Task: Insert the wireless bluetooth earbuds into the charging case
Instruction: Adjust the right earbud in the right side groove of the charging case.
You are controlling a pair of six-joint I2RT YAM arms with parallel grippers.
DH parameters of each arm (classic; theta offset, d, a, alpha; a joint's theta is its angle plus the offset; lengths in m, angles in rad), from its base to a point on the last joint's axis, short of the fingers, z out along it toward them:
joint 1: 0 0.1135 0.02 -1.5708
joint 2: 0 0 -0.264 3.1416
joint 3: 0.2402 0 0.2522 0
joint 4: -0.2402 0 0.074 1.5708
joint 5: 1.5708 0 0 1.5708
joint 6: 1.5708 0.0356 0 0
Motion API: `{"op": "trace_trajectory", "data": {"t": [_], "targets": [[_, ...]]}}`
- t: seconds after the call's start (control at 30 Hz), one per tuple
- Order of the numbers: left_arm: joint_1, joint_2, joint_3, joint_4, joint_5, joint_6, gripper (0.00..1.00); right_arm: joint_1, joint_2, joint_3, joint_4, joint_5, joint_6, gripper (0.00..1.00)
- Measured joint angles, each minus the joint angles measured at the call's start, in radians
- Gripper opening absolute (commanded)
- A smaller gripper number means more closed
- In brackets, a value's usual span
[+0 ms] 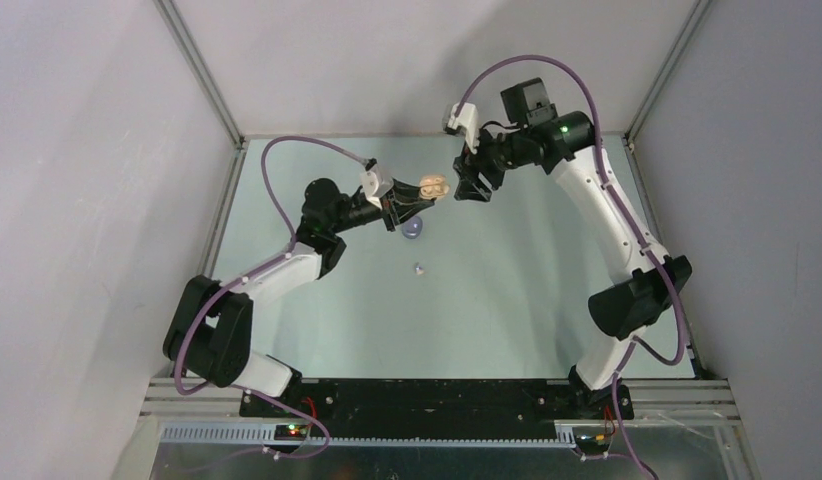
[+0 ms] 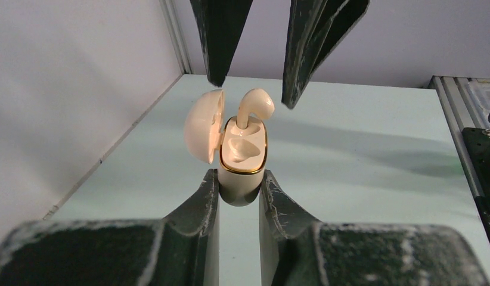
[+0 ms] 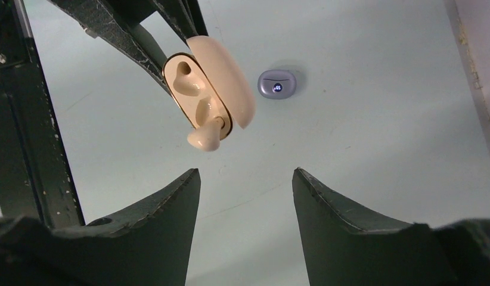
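I had the cream charging case [image 2: 242,158] clamped between the fingers of the left gripper [image 2: 238,187]. It was raised above the table [image 1: 527,290] toward the far side, with its lid hinged open. One cream earbud [image 2: 255,106] stood stem-down in a socket, not fully seated. The right gripper [image 3: 245,176] hovered just right of the case, fingers apart and gripping nothing. A purple case [image 3: 276,83] lay shut on the table beneath, and a small purple earbud [image 1: 419,268] lay nearer.

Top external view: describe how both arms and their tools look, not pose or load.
Left arm and right arm: white shells between black joints, a purple cable looping along each. A green light glows near the right wrist. Left tool and right tool have dark, scuffed, wedge-shaped fingers.
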Motion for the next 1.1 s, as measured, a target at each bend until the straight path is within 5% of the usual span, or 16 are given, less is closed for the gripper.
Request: {"op": "trace_trajectory", "data": {"t": [1.1], "targets": [[0.004,0.013,0.009,-0.045,0.017,0.037,0.0,0.038,0.076,0.1,-0.014,0.029,0.056,0.57]]}}
